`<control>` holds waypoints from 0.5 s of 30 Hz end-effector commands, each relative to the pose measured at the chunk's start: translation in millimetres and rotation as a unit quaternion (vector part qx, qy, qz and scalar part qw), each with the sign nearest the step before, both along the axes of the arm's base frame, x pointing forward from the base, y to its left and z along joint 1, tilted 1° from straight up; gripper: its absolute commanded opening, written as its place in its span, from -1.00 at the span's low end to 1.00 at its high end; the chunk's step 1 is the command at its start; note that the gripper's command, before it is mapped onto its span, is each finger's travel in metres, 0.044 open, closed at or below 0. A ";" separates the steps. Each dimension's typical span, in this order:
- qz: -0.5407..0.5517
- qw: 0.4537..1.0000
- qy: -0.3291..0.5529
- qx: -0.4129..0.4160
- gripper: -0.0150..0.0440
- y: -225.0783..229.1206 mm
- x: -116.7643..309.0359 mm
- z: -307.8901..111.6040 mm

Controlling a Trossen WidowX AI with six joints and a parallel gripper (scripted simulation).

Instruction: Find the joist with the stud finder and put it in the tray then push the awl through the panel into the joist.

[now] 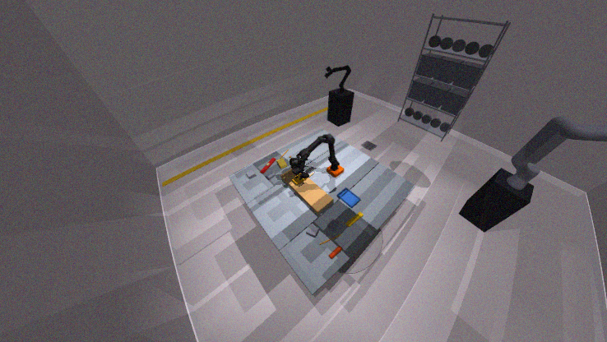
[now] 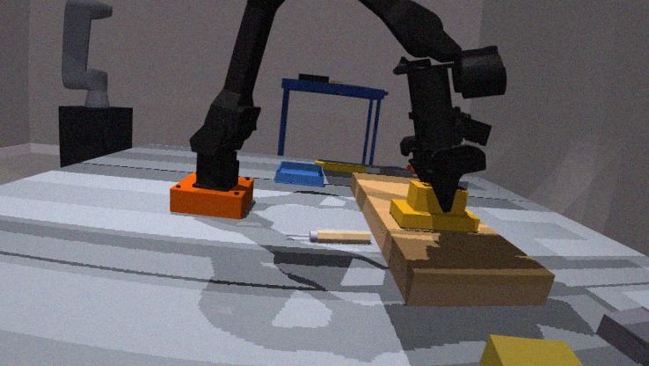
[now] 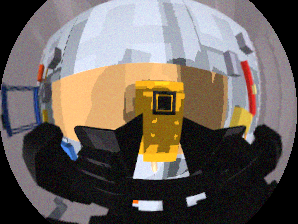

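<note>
The yellow stud finder [image 1: 298, 180] [image 2: 433, 221] [image 3: 162, 142] is upright between the fingers of my gripper [image 3: 159, 116], which is shut on it. Its base is flat on or just above the wooden floor panel [image 1: 315, 195] [image 2: 411, 243] [image 3: 75, 105], toward the end nearer the exterior camera. A dark square with a thin yellow outline shows on its top in the wrist view. The awl [image 2: 344, 237], with a pale wooden handle, lies beside the panel, its thin tip pointing away from it. The blue tray [image 1: 349, 197] [image 2: 300, 178] stands empty past the panel's other end. The joist is hidden.
My arm's orange base [image 1: 335, 170] [image 2: 207, 200] stands across from the panel. A yellow block [image 1: 281, 162] [image 2: 529, 352] and a red tool [image 1: 267, 165] [image 3: 248, 87] lie beyond one end. A yellow bar [image 1: 354, 219], a grey block [image 1: 312, 230] and an orange-red handle [image 1: 335, 252] lie beyond the other.
</note>
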State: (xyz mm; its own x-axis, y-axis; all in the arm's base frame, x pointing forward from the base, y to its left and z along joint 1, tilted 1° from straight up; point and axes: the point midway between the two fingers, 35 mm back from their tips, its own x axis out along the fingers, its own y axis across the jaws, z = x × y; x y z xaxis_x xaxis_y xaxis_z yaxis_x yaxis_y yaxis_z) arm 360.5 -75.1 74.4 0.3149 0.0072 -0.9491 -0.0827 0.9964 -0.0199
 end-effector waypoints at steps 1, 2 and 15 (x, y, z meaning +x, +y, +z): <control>-0.002 1.000 0.000 -0.006 -0.49 -17.8 1.4 0.6; -0.002 1.000 0.000 -0.006 -0.49 -20.9 1.6 0.7; -0.003 1.000 0.000 -0.008 -0.49 -61.4 4.4 2.3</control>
